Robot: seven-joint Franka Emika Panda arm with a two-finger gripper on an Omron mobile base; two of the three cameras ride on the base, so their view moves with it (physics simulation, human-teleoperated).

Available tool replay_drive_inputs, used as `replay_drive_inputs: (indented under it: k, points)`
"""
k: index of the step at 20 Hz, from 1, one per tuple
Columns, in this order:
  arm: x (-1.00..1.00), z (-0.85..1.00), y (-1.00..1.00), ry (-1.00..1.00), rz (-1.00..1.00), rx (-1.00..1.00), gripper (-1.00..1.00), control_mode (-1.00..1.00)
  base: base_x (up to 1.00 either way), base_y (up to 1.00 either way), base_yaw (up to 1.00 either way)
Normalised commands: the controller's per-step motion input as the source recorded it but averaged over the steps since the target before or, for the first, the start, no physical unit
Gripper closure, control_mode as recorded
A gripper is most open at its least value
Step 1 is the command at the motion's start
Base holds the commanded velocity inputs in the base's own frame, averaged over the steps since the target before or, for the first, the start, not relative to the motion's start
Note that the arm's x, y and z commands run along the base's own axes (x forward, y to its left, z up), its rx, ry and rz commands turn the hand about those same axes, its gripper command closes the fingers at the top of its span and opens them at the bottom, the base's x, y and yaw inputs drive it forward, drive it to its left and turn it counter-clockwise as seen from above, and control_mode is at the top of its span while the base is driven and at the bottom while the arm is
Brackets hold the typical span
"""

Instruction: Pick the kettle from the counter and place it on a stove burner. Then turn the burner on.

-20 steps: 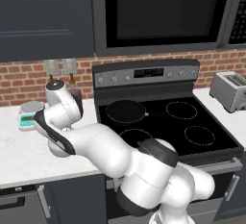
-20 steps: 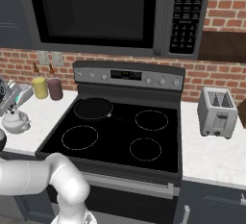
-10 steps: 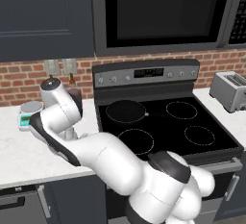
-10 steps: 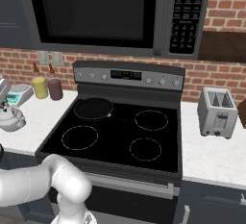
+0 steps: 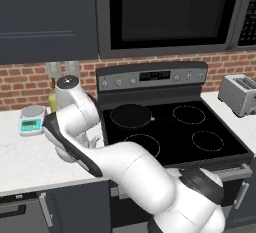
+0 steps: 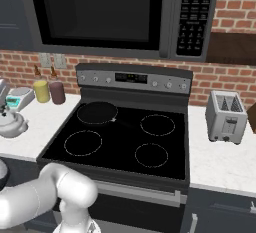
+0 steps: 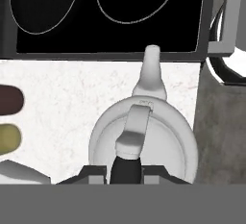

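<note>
The silver-grey kettle [image 7: 144, 139] hangs from my gripper just above the white counter [image 7: 67, 98] just left of the cooktop, its spout aimed at the black glass. In the hand view my gripper [image 7: 125, 171] is right above it, closed, one dark fingertip [image 7: 95, 171] on each side of the black handle's end. From the right base view the kettle [image 6: 11, 123] is at the far left edge, just above the counter [image 6: 35, 137]. My white arm covers most of it in the left base view. The right-front stove burner [image 5: 207, 141] [image 6: 151, 155] is a bare white ring.
A round black pan [image 5: 130, 114] [image 6: 96, 112] lies on the left-rear ring. A digital scale [image 5: 31, 119] and yellow [image 6: 41, 91] and dark [image 6: 57, 92] bottles stand at the back of the left counter. A boxy toaster [image 5: 239, 93] [image 6: 226, 116] sits right of the stove.
My arm has shifted slightly over the left counter, the hand still above the kettle. The kettle has been lifted from its place on the counter.
</note>
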Motion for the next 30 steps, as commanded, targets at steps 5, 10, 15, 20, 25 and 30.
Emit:
replay_drive_inputs:
  k: [5, 10, 15, 20, 25, 30]
  points:
    - [-0.16, 0.24, -0.54, 0.0, 0.07, 0.0, 1.0, -1.0, 0.0, 0.0, 0.0]
    - [-0.27, 0.11, -0.54, 0.0, 0.1, 0.0, 1.0, -1.0, 0.0, 0.0, 0.0]
    - [-0.3, 0.09, -0.61, 0.0, 0.12, 0.0, 1.0, -1.0, 0.0, 0.0, 0.0]
    - [-0.2, 0.13, -0.57, 0.0, 0.13, -0.04, 1.0, -1.0, 0.0, 0.0, 0.0]
    - [0.0, 0.09, -0.65, 0.01, 0.13, -0.02, 1.0, -1.0, 0.0, 0.0, 0.0]
    - [0.0, 0.18, -0.62, 0.07, 0.13, -0.03, 1.0, -1.0, 0.0, 0.0, 0.0]
